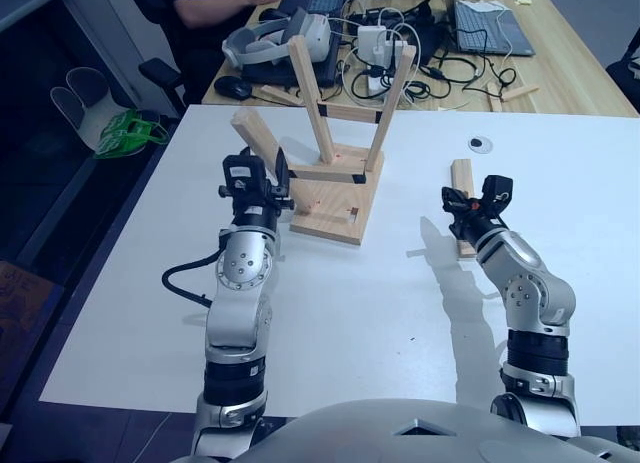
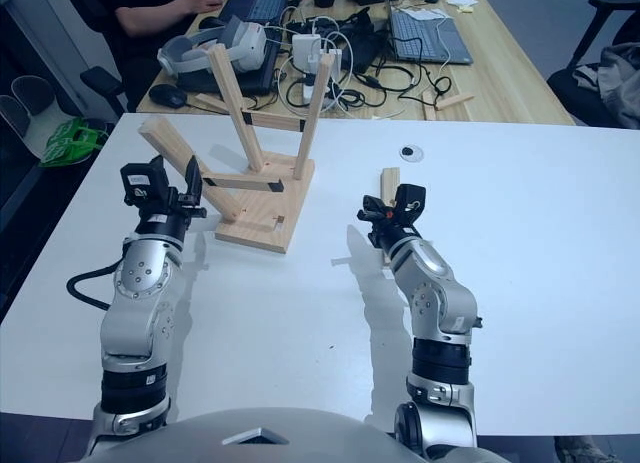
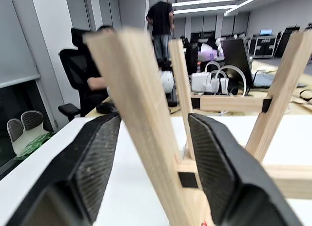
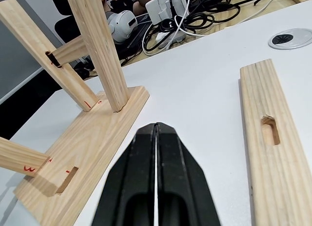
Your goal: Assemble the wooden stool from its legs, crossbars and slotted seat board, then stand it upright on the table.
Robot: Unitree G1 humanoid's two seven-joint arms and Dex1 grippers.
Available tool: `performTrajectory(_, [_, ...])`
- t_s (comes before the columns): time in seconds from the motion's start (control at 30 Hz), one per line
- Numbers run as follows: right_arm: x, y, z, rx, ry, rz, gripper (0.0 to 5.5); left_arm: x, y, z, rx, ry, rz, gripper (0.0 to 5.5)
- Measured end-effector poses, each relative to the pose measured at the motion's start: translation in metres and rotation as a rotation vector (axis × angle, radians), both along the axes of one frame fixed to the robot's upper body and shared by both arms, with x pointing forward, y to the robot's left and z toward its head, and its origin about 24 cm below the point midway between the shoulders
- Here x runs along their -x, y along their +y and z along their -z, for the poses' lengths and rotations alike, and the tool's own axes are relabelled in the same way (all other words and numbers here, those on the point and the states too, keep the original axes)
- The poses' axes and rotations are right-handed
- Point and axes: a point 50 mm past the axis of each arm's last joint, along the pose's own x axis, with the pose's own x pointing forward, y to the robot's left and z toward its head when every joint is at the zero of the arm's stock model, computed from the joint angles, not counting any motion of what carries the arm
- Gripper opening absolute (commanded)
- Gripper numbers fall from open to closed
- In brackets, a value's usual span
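I take 12 o'clock as straight away from the robot across the white table (image 1: 350, 323).

The stool is upside down. Its seat board (image 1: 338, 219) lies flat on the table at about 11 o'clock from the table's middle. Two legs (image 1: 314, 98) (image 1: 390, 98) stand up from the far side of the board, and a crossbar (image 1: 350, 113) joins them. A third leg (image 3: 141, 104) rises from the board's 9 o'clock side and leans toward 10 o'clock. A lower crossbar (image 1: 320, 171) goes from it across the board. On the near side of the board I see one open slot (image 4: 67, 179).

The left gripper (image 3: 155, 122) is at the 9 o'clock edge of the board. Its fingers are apart and stand on both sides of the leaning leg. In the left wrist view there is a gap between the wood and each pad (image 3: 95, 162), so it does not clamp the leg.

The fourth leg (image 4: 253, 153) is loose. It lies flat at about 1 o'clock from the table's middle, well apart from the board, and points from 12 to 6. It has a slot cut in its face.

The right gripper (image 4: 156, 131) is just beside this leg, a little to its 9 o'clock side. Its fingers are pressed together with nothing between them.

A round cable cap (image 1: 482, 142) sits in the table at 12 o'clock from the loose leg. A desk with cables (image 1: 440, 53) stands behind the table.
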Motion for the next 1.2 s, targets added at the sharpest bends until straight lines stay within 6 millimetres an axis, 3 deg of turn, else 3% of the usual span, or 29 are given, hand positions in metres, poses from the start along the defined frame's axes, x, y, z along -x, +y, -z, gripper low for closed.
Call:
performTrajectory(0.1, [0.000,0.000,0.000,-0.001,0.000,0.000,0.00,0.002,-0.003,-0.009,-0.015,-0.055,0.022,3.47])
performTrajectory(0.2, [0.000,0.000,0.000,-0.001,0.000,0.000,0.00,-0.002,-0.001,-0.023,0.000,-0.105,0.029,3.47])
performTrajectory(0.3, [0.002,-0.001,0.002,-0.001,0.006,0.002,0.00,-0.011,-0.010,-0.040,0.137,-0.120,0.160,3.47])
performTrajectory(0.4, [0.002,0.000,0.002,-0.005,0.006,-0.001,0.00,-0.012,-0.019,-0.032,0.287,-0.033,0.277,3.47])
performTrajectory(0.53, [0.002,0.000,0.002,-0.009,0.006,-0.001,0.00,-0.009,-0.021,-0.022,0.330,0.030,0.342,3.47])
performTrajectory(0.73, [0.002,0.000,0.001,-0.020,0.004,-0.005,0.00,-0.005,-0.022,-0.028,0.337,0.008,0.417,3.47])
performTrajectory(0.83, [0.002,0.000,0.001,-0.026,0.003,-0.006,0.00,-0.004,-0.013,-0.046,0.210,-0.092,0.424,3.47])
performTrajectory(0.9, [0.002,0.000,0.001,-0.033,0.001,-0.008,0.00,-0.012,-0.010,-0.076,0.152,-0.212,0.426,3.47])
performTrajectory(0.93, [0.002,0.000,0.001,-0.036,0.002,-0.008,0.00,-0.021,-0.007,-0.103,0.123,-0.313,0.414,3.47])
performTrajectory(1.0, [0.002,-0.001,0.002,-0.037,0.005,-0.005,0.00,-0.043,0.008,-0.137,0.104,-0.414,0.331,3.47])
performTrajectory(1.07, [0.002,-0.001,0.003,-0.038,0.009,-0.005,0.00,-0.063,0.028,-0.140,0.110,-0.397,0.216,3.47])
performTrajectory(1.2, [0.001,0.000,0.005,-0.041,0.015,-0.007,0.00,-0.105,0.060,-0.107,0.083,-0.222,0.002,3.47])
